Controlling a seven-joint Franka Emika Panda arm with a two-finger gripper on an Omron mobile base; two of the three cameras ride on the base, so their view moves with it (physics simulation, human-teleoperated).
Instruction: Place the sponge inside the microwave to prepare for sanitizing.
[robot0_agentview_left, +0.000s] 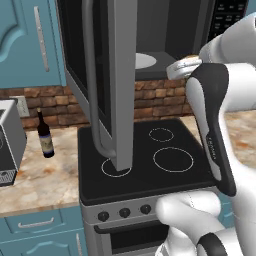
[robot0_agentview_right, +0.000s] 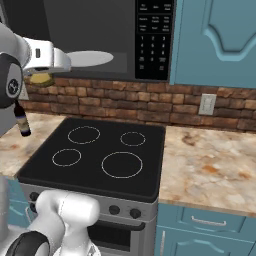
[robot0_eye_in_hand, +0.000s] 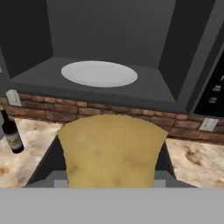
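From the left base view we see the microwave (robot0_agentview_left: 165, 30) with its door (robot0_agentview_left: 107, 80) swung wide open, and our gripper (robot0_agentview_left: 186, 65) raised just outside the opening, at about 3 o'clock from the white plate (robot0_agentview_left: 144, 61).

In the right base view the sponge (robot0_agentview_right: 41, 77) shows as a tan lump under the hand — clear of the stove (robot0_agentview_right: 100, 152) below.

In the hand view the sponge (robot0_eye_in_hand: 111, 151) sits clamped between our fingers, the plate (robot0_eye_in_hand: 99, 73) at 12 o'clock. We judge the carry is nearly done — next we push forward and let go over the plate.
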